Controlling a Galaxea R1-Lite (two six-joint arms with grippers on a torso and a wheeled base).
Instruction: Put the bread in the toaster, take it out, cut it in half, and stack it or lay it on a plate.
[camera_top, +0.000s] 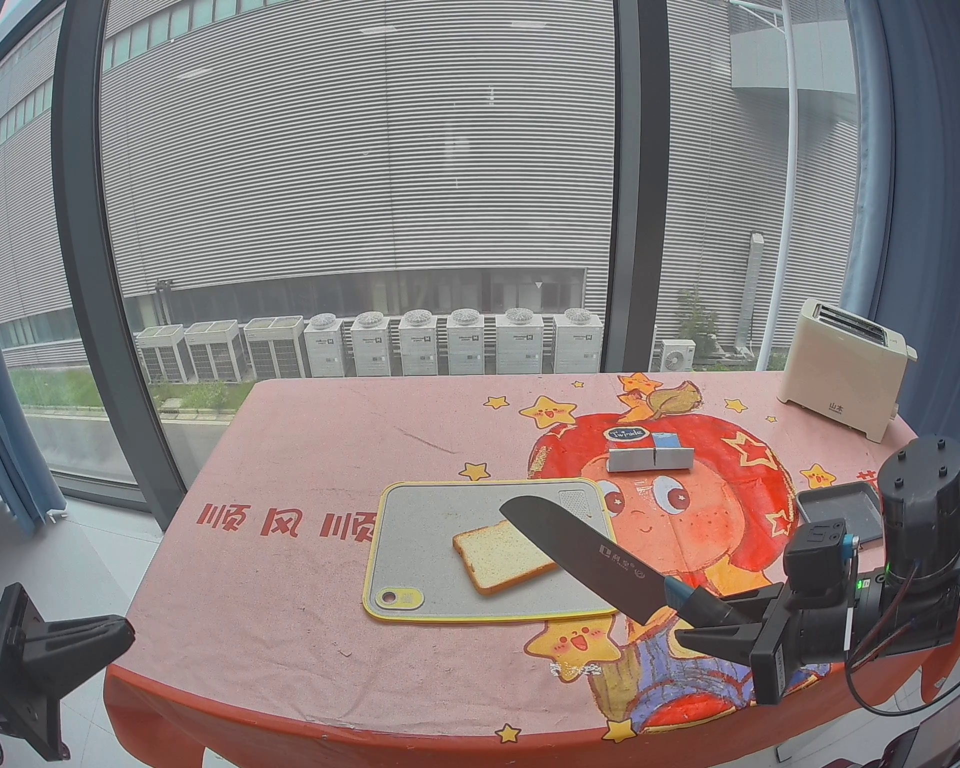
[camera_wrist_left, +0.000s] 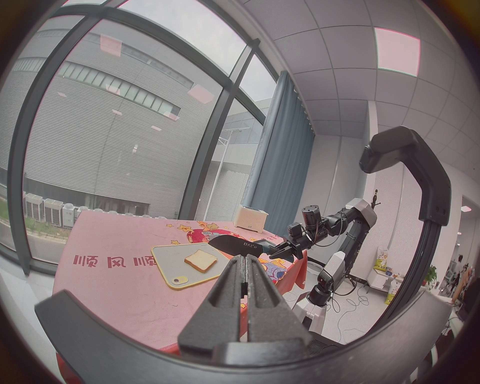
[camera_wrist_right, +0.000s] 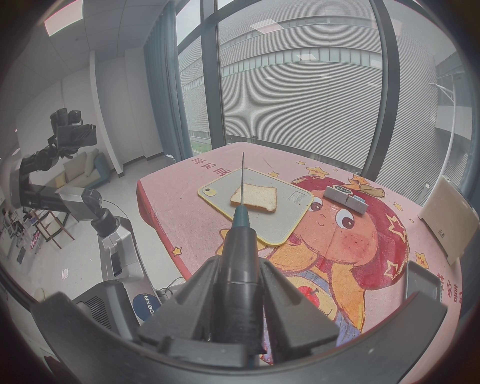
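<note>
Right gripper (camera_top: 712, 620) fingers clamp knife (camera_top: 575, 552) handle, blade poised above bread (camera_top: 498, 557) on cutting board (camera_top: 420, 540) for halving; left gripper (camera_wrist_left: 245, 262) fingers closed, empty, off counter (camera_top: 300, 610)

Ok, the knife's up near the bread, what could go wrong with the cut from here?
1. The bread lies loose on the cutting board, and the left gripper, shut, hangs off the table to its left. The slice may slide under the knife held by the right gripper.
2. In the right wrist view the blade lines up nearer one side of the bread than its middle, so the halves may come out uneven.
</note>
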